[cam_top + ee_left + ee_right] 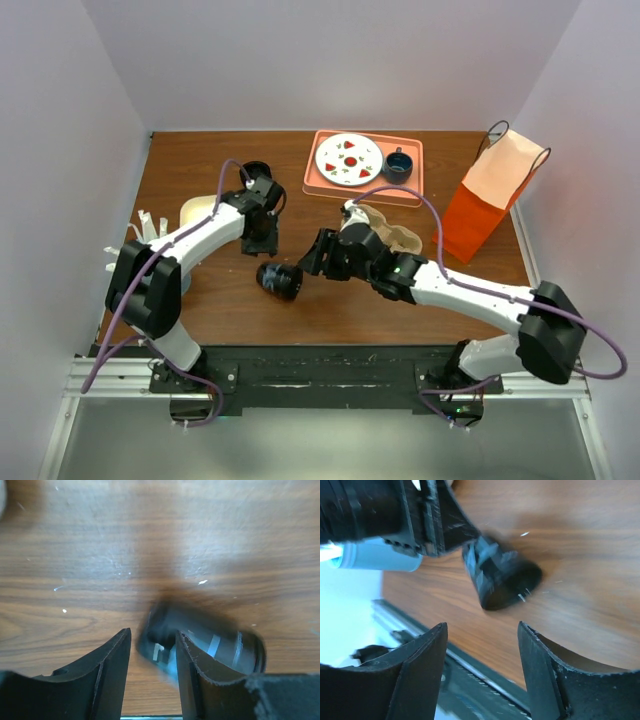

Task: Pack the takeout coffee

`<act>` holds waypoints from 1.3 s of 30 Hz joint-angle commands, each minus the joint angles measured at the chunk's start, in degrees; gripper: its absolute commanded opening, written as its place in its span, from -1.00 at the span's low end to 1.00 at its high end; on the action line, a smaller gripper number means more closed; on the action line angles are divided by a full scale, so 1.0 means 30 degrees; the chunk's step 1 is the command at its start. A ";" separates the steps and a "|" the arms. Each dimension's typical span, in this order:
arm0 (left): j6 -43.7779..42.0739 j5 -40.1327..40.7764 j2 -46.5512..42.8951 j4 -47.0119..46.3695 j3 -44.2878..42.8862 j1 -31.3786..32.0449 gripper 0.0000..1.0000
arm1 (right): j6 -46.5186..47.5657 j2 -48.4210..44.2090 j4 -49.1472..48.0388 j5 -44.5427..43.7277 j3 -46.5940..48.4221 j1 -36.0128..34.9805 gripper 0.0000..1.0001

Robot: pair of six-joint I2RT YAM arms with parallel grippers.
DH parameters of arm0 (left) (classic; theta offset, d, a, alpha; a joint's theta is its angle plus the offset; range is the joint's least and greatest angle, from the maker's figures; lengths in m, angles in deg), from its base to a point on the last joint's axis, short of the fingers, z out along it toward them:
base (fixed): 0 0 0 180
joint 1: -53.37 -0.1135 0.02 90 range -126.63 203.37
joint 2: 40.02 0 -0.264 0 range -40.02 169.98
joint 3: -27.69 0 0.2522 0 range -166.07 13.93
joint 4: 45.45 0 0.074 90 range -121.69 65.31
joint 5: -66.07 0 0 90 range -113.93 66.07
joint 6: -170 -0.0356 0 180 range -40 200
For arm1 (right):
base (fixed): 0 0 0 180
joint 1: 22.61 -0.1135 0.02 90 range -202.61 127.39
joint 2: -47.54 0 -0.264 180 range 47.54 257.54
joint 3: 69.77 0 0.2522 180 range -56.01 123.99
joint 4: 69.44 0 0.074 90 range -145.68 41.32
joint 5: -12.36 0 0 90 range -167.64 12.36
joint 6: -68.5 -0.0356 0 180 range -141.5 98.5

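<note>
Left gripper [264,246] and right gripper [312,258], both spread empty, flank toppled takeout coffee [280,281]; orange bag [478,218] well apart.

Brown wood-grain tabletop [330,310], lightly scratched, w/ small white flecks in both wrist views. Boxed in by plain pale lavender-white walls: back wall [330,60], left wall [60,140], right wall [590,90]. At the near edge, a black base plate [320,365] on a silver aluminium rail [110,375]. Below that a matte grey surface [320,445], floor or panel, can't tell. Light even, shadows soft.
</note>
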 commanded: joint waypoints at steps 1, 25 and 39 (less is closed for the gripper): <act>-0.0403 0.0391 -0.0606 -0.1285 0.0723 -0.0050 -0.09 | -0.3350 0.1666 -0.4747 0.1332 -0.0630 0.0039 0.19; -0.0931 -0.0690 -0.1923 0.0151 0.1190 -0.0314 0.08 | 0.3149 -0.2051 0.0665 0.6403 -0.3005 -0.3793 0.32; -0.1430 -0.0545 -0.2686 0.0385 0.1514 -0.0402 0.10 | -0.1799 0.1287 -0.2262 0.3823 -0.2594 -0.5351 -0.02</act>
